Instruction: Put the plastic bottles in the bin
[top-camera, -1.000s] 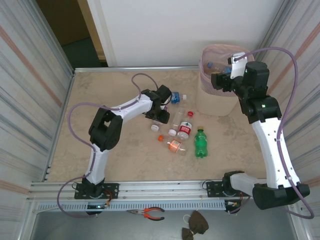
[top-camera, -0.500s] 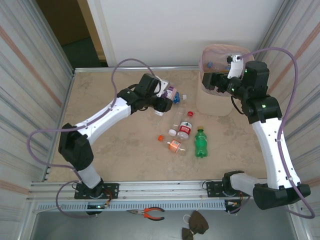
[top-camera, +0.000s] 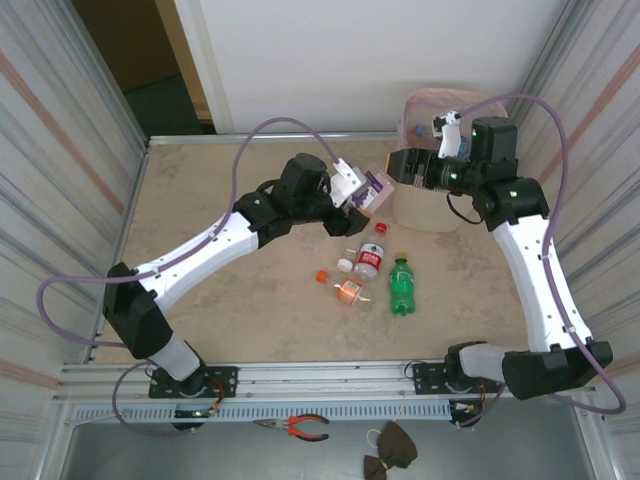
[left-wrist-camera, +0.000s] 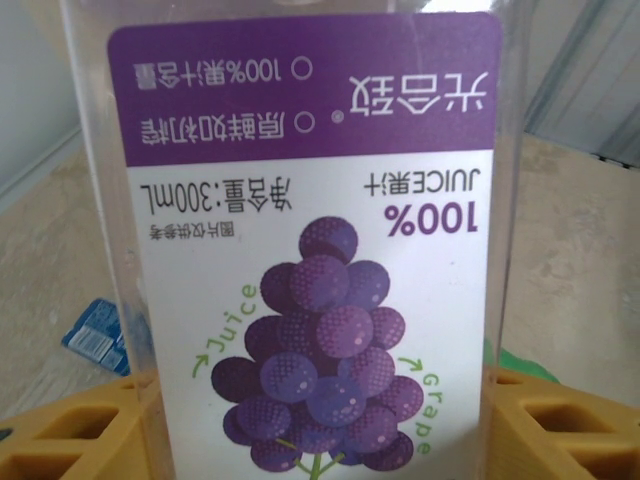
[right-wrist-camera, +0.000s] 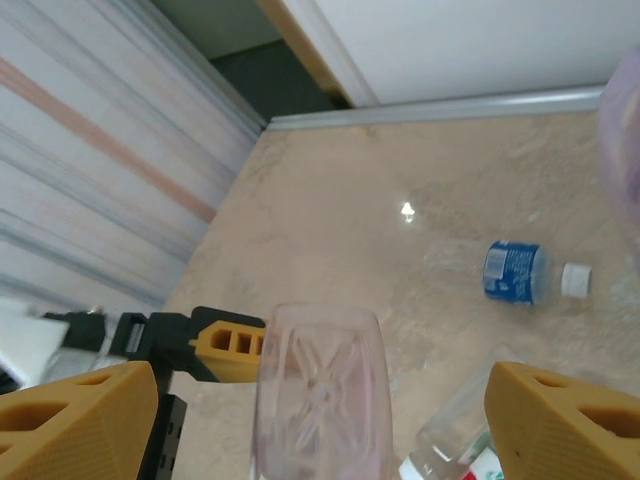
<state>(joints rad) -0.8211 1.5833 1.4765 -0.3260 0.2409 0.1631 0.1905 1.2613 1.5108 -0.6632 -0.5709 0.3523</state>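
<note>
My left gripper is shut on a clear grape juice bottle with a purple and white label, held in the air left of the bin. My right gripper stands open in front of the pale pink bin. The bottle's clear base sits between its yellow fingers without touching them. On the table lie a green bottle, a clear red-capped bottle, a small orange-labelled bottle and a blue-labelled bottle.
The orange-labelled bottle has an orange cap, and a clear bottle with a white cap lies beside the red-capped one. Ribbed walls close in both sides of the table. Pliers and a dark cloth lie on the ledge below the arm bases.
My left arm has stretched out and carried the grape juice bottle up and right toward the bin. My right gripper has swung left from over the bin to the bottle's base.
</note>
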